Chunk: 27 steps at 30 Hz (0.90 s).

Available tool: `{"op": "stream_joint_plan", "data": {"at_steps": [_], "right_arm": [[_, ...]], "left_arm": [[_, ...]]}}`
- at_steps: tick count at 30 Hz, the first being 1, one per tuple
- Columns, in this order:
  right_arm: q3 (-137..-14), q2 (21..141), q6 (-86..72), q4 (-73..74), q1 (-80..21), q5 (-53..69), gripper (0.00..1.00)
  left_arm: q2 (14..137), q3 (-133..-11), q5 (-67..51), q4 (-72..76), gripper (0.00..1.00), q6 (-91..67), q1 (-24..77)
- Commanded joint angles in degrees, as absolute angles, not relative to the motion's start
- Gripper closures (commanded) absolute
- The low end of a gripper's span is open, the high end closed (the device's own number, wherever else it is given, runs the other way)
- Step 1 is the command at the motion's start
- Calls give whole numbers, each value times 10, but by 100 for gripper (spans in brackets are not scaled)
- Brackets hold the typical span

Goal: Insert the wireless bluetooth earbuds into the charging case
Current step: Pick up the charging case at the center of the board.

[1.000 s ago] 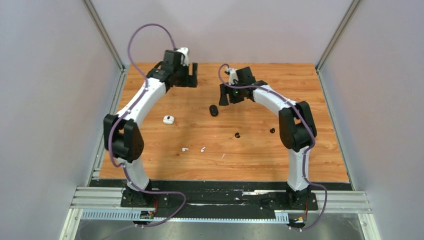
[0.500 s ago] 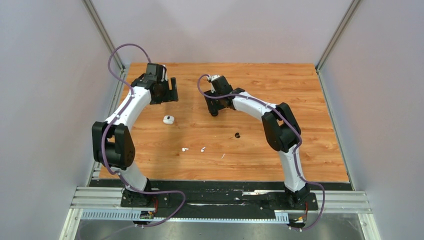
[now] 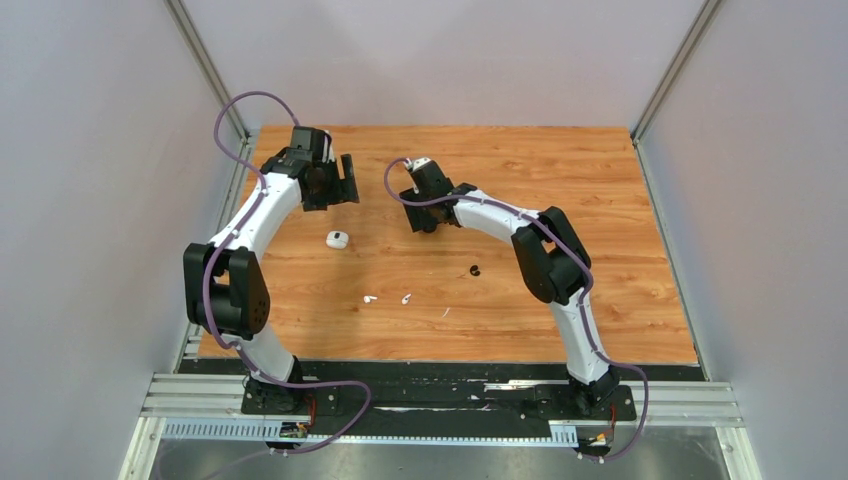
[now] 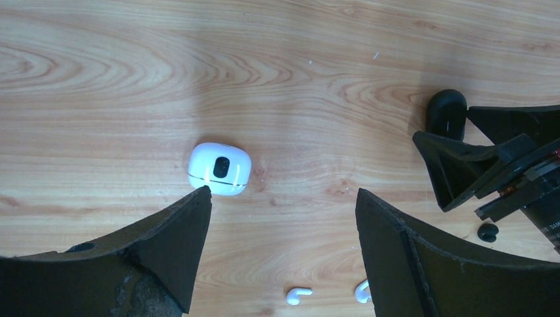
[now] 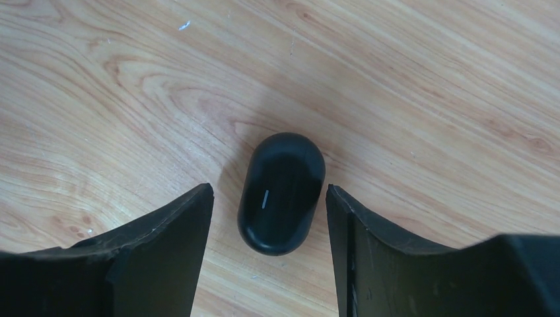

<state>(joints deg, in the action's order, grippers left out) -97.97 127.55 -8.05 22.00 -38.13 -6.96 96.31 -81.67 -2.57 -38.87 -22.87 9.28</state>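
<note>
The table (image 3: 600, 200) is surfaced in orange-brown wood-grain laminate, smooth and matt. It is enclosed on three sides by plain pale grey panels (image 3: 90, 200) set in metal corner posts. Ribbed aluminium rails (image 3: 450, 395) are seen along the near edge, where both arm bases are bolted. Purple cables (image 3: 240, 110) are looped along the white-and-black arms.

The white earbuds (image 3: 370, 298) are found loose on the bare wood in the near middle of the table, side by side but apart. Each is a tiny glossy bud with a short stem. The white charging case (image 3: 337, 239), a small rounded glossy pebble with a black oval on top and a fine seam round it, is laid flat farther back and to the left, well apart from both buds.

The left gripper (image 4: 282, 195) is held over the wood behind the white case. Its matt black, wedge-shaped fingers are spread wide, and nothing is held between them.

The right gripper (image 5: 269, 191) is lowered at the middle back of the table, its fingers parted to either side of a black oval case (image 5: 282, 211), which is glossy with a short pale line on its lid. Bare wood is visible between that case and one finger. The other finger is just beside it, and contact there cannot be told.

A small black earbud (image 3: 474, 270) and a thin white fleck (image 3: 446, 312) are also seen on the wood.
</note>
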Motion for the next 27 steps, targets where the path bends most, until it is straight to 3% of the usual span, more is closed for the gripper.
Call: {"op": "stream_joint_plan", "data": {"at_steps": [1, 3, 6, 11, 14, 17, 21, 27], "right_arm": [[-973, 1265, -95, 228, -381, -76, 34], [-957, 1257, -93, 232, -380, -70, 33], [-943, 1253, -94, 232, -377, -70, 41], [-943, 1264, -90, 218, -371, -68, 46], [-942, 1270, -72, 212, -371, -51, 67], [-928, 1253, -34, 207, -369, -45, 98], [-894, 1192, 52, 194, -340, -13, 100], [-750, 1005, 263, 24, -272, 169, 100]], "left_arm": [[950, -816, -32, -383, 14, -240, 91], [953, -812, -36, -379, 14, -243, 91], [956, -806, -41, -371, 14, -248, 91], [962, -808, -45, -366, 14, -245, 91], [966, -807, -51, -367, 14, -240, 91], [979, -809, -87, -358, 14, -218, 91], [1012, -829, -255, -300, 16, -172, 91], [1028, -826, -509, -113, 19, -136, 91]]}}
